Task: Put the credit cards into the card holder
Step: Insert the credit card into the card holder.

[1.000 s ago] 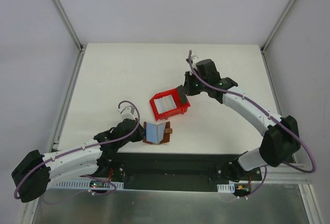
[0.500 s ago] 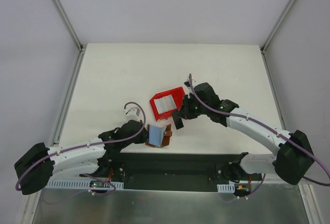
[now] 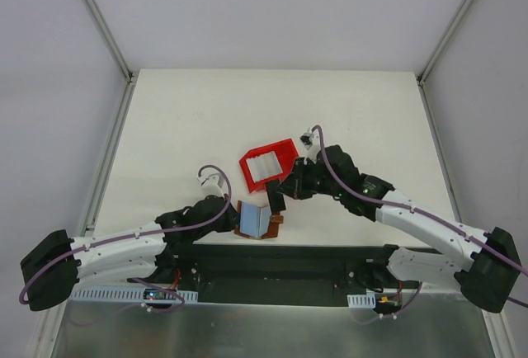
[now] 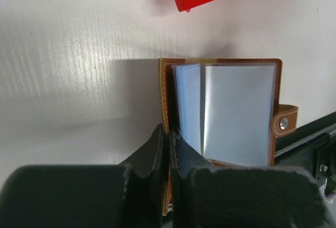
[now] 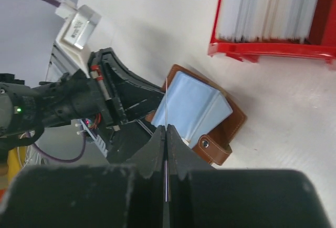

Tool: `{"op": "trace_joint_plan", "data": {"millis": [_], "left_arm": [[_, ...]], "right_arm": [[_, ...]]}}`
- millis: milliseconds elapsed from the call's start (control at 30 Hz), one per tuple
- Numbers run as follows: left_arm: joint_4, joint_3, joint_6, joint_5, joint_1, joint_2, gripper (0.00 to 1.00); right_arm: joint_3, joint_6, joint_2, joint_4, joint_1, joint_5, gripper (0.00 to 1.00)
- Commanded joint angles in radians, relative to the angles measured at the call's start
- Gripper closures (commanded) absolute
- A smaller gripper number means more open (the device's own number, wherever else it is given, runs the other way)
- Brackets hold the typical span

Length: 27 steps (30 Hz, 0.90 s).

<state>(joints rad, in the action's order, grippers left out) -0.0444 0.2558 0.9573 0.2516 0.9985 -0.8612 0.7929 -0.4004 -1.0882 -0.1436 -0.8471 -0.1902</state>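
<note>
Your right fingers (image 5: 152, 149) are pressed together on one thin card (image 5: 166, 102). The right wrist view shows it edge-on, as a pale line standing out of the right gripper (image 5: 166, 131). Just past the free edge of this card lies the card holder (image 5: 202, 110), open on the table (image 5: 294, 107), between the two arms and near the front edge. The card's free edge is by the side of the pale page away from the left gripper (image 4: 169, 140); if it touches the page, I cannot tell. Your left fingers (image 4: 152, 149) pinch one brown cover by its outer edge, away from the spine, so the left arm is the nearer one and the right arm only brings the card. The card holder is brown with pale stitching, with clear grey-blue sleeves inside and a snap tab (image 4: 285, 123) on the far cover. I think the card must line up with one sleeve. More credit cards (image 5: 268, 2) stand in the red tray (image 5: 273, 49) just beyond.
</note>
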Motion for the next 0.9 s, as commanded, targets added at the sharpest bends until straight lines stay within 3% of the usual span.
{"op": "trace_joint_plan", "data": {"millis": [0,267,567,867], "left_arm": [[0.018,0.03,0.058,0.052,0.025,-0.03,1.0],[0.017,0.023,0.118,0.106,0.065,-0.039,1.0],[0.009,0.005,0.138,0.126,0.086,-0.053,1.0],[-0.136,-0.085,0.12,0.115,0.086,-0.113,1.0]], "right_arm": [[-0.064,-0.142,-0.009,0.174,-0.082,0.07,0.99],[-0.205,-0.293,-0.165,0.435,-0.176,0.092,0.99],[-0.257,-0.296,-0.245,0.424,-0.193,0.216,1.0],[-0.392,-0.367,-0.384,0.806,-0.168,0.137,1.0]]}}
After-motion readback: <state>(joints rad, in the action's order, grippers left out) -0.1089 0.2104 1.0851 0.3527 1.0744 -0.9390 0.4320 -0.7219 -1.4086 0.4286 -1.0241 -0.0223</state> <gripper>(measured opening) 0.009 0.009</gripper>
